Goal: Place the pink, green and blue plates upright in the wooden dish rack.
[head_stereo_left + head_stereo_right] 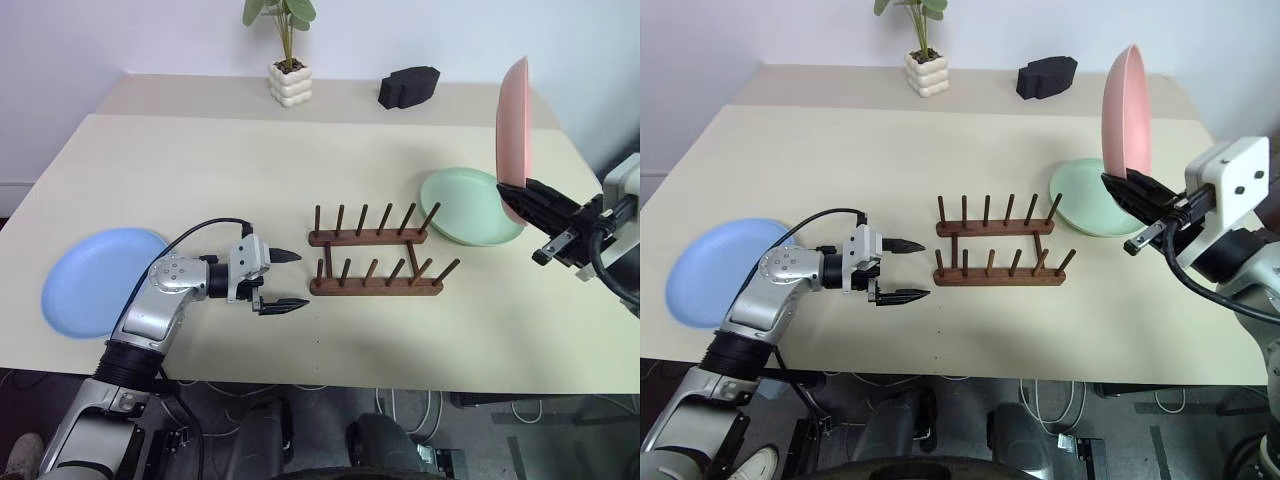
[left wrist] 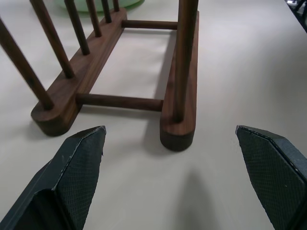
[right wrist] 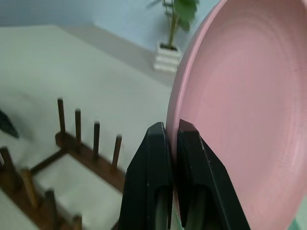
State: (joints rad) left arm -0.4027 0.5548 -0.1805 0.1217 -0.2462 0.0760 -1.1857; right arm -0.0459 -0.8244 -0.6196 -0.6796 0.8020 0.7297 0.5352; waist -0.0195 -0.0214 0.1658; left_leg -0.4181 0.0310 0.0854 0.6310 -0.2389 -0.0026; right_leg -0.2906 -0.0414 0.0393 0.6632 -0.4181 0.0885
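The wooden dish rack (image 1: 376, 262) stands empty at the table's middle. My right gripper (image 1: 519, 193) is shut on the rim of the pink plate (image 1: 513, 128), holding it upright in the air to the right of the rack, above the green plate (image 1: 468, 205) that lies flat on the table. In the right wrist view the black fingers (image 3: 156, 158) pinch the pink plate's (image 3: 240, 105) edge. The blue plate (image 1: 98, 280) lies flat at the table's left. My left gripper (image 1: 287, 281) is open just left of the rack, its fingertips (image 2: 81, 158) just short of the rack's near end (image 2: 175, 129).
A potted plant in a white pot (image 1: 289, 82) and a black object (image 1: 408, 86) stand along the table's far edge. Bare tabletop (image 1: 200, 170) lies behind and in front of the rack.
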